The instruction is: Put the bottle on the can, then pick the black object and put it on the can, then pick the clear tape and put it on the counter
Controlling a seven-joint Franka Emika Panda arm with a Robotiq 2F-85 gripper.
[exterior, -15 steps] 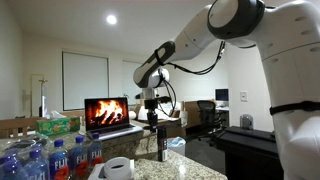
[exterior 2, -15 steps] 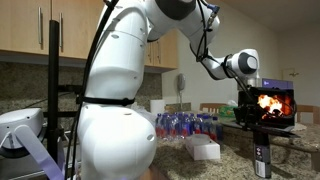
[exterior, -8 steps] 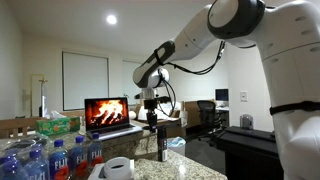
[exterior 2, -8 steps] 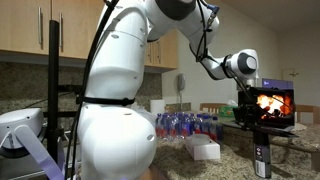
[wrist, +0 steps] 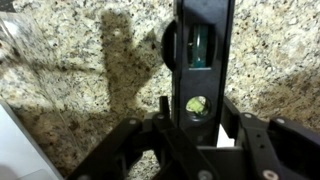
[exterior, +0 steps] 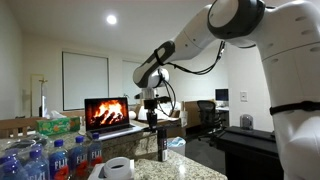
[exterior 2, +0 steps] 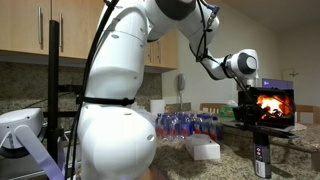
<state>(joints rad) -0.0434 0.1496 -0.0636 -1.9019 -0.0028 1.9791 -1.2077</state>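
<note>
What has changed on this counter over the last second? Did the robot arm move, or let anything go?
Only the gripper has begun to open. In both exterior views the arm and its gripper stand where they stood above the counter, and the laptop and water bottles have not shifted. The wrist view shows the black object between the gripper's jaws, but it has no earlier picture to compare.

In an exterior view the camera sits low at the counter (exterior: 175, 168), facing the laptop (exterior: 108, 113) at middle range. In an exterior view it looks past the robot's body (exterior 2: 115, 110) from behind. These 2 share the arm (exterior: 185, 45), laptop and water bottles (exterior: 50, 155). The wrist view looks straight down, close, on the bar (wrist: 205, 60) and counter.
</note>
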